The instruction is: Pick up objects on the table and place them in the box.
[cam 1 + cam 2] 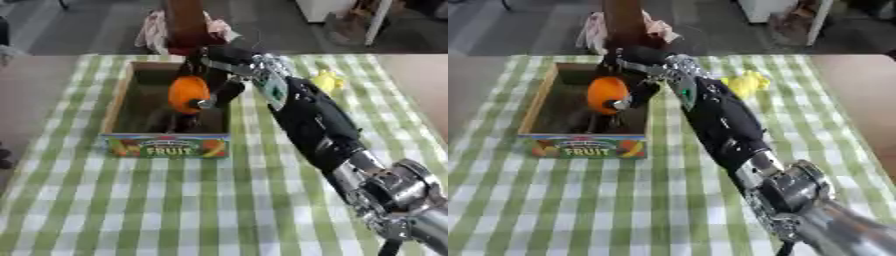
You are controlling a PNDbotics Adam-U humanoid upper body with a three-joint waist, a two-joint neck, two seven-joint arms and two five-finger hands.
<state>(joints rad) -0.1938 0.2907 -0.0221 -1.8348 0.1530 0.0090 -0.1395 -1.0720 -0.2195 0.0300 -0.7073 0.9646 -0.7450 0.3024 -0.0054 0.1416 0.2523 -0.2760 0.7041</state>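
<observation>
My right hand reaches over the cardboard fruit box from the right, its fingers curled round an orange fruit. The orange hangs inside the box opening, above the box floor. A dark object lies on the box floor below it; I cannot make out what it is. A yellow object lies on the green checked tablecloth to the right of my forearm. My left hand shows only a bit, at the left edge of the left eye view.
The box stands at the table's far left, its printed "FRUIT" side facing me. My right forearm crosses the table diagonally from the lower right. A brown post and pink cloth stand just beyond the table's far edge.
</observation>
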